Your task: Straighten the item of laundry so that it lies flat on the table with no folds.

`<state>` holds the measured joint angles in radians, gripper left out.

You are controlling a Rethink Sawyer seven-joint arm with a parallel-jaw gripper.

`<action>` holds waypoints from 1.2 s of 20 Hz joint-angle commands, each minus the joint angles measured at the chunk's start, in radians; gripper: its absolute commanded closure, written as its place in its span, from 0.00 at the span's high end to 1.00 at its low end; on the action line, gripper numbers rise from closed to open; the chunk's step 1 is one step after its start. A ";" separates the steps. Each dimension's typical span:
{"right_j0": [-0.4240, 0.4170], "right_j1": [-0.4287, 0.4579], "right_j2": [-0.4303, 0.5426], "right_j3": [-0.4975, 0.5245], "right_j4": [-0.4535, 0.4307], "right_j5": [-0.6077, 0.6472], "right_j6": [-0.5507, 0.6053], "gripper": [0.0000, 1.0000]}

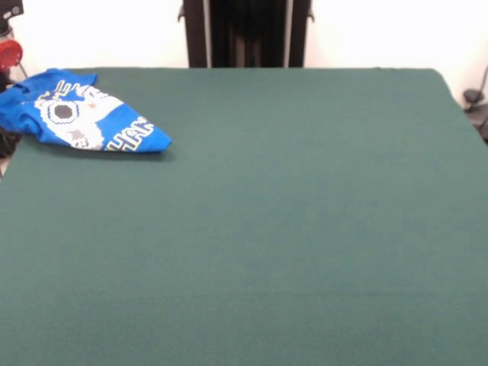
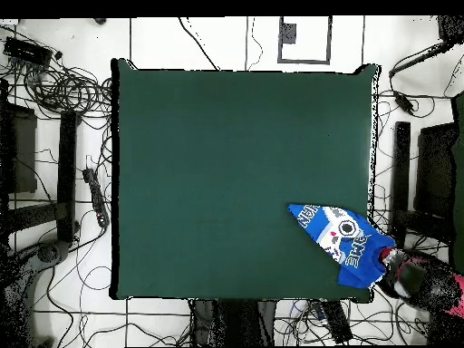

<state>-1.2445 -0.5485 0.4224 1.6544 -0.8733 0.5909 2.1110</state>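
The item of laundry (image 1: 80,114), a bright blue T-shirt, lies bunched and folded with its white-grey print and lettering facing up. It is at the far left corner of the dark green table (image 1: 290,229) in the front view. In the overhead view the shirt (image 2: 340,236) is at the bottom right corner of the table (image 2: 227,163) and reaches past the right edge. The red and black arm shows only at that corner. Its gripper (image 2: 393,264) is at the shirt's outer end, beyond the table's edge. It shows as a dark shape (image 1: 6,139) at the left border of the front view.
The robot's pedestal (image 1: 245,34) stands behind the middle of the far edge. Many cables (image 2: 63,91) and dark stands (image 2: 417,172) lie on the floor around the table. A stand's foot (image 1: 476,103) shows past the right edge.
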 commanded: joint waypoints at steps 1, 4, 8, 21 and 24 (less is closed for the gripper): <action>-0.169 0.031 0.182 0.071 0.042 0.073 -0.517 0.00; -0.173 0.047 0.190 0.053 0.037 0.105 -0.520 0.00; -0.179 0.053 0.200 0.056 0.030 0.106 -0.505 0.00; -0.055 0.109 0.109 0.012 -0.020 0.018 -0.343 0.00; -0.003 0.115 0.081 -0.004 -0.005 0.019 -0.277 0.00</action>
<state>-1.3849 -0.5135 0.4977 1.6573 -0.8609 0.5915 1.8840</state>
